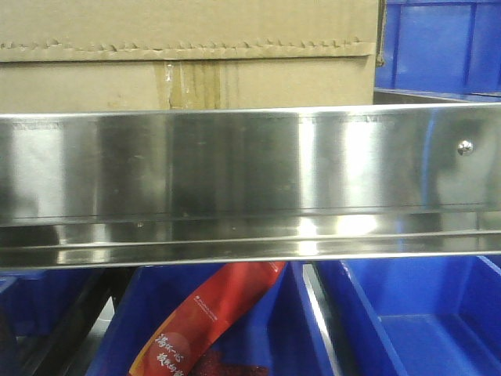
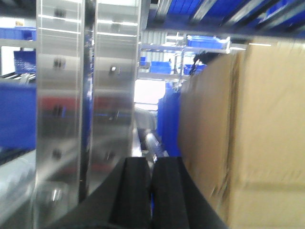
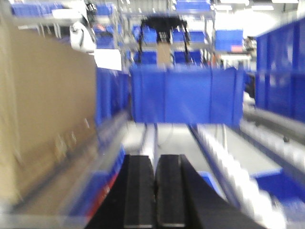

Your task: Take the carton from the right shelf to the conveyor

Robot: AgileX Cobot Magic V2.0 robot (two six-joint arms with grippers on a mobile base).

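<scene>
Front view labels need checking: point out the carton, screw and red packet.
carton [image 1: 188, 31], front view, upper flap.
screw [image 1: 465, 146], front view, its head.
red packet [image 1: 207, 313], front view, its middle.

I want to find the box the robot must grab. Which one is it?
Look for the wide shiny steel rail running across the front view. Right above it, on the left, sits the carton. It is the only brown cardboard thing, with yellowish tape down its front, while its neighbours are blue bins.
</scene>
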